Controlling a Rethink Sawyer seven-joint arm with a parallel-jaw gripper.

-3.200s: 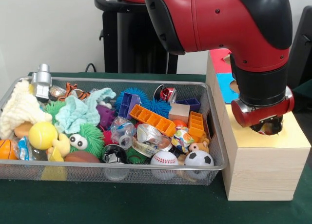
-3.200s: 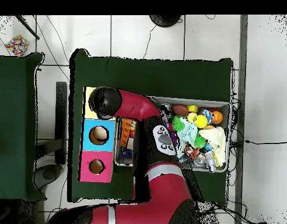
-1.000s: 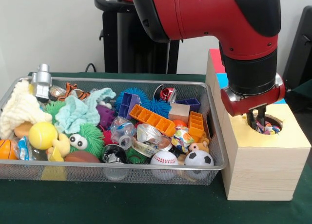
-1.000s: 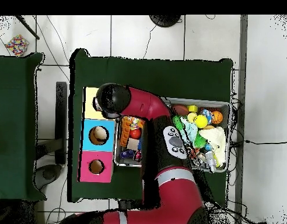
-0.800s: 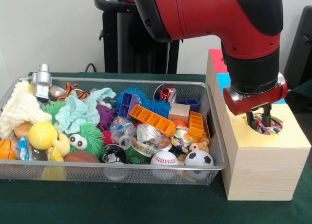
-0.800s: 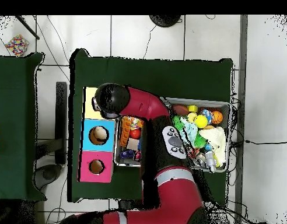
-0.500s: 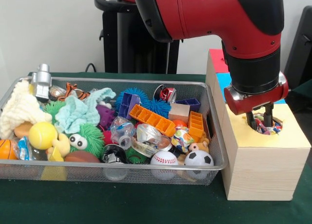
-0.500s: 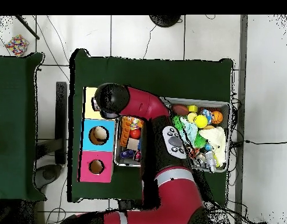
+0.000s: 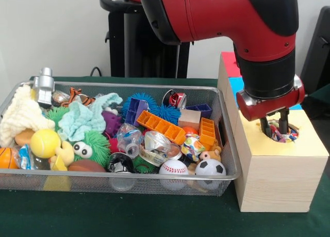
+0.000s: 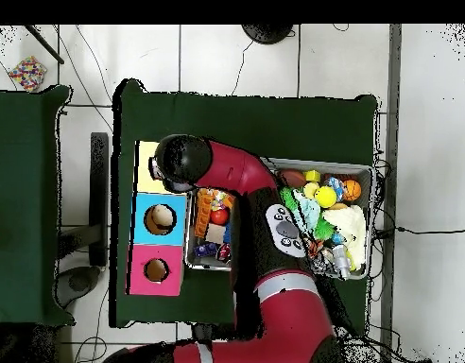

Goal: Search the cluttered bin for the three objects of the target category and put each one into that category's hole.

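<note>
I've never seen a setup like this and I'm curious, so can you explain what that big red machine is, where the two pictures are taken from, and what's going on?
It is a robot arm with a gripper at its end. One picture looks across the table, the other straight down from above. A wire bin holds jumbled toys: balls, a baseball, orange blocks. Beside it stands a wooden box with holes under yellow, blue and pink panels. The gripper is open over the yellow hole, where a colourful object lies. It holds nothing.
</note>
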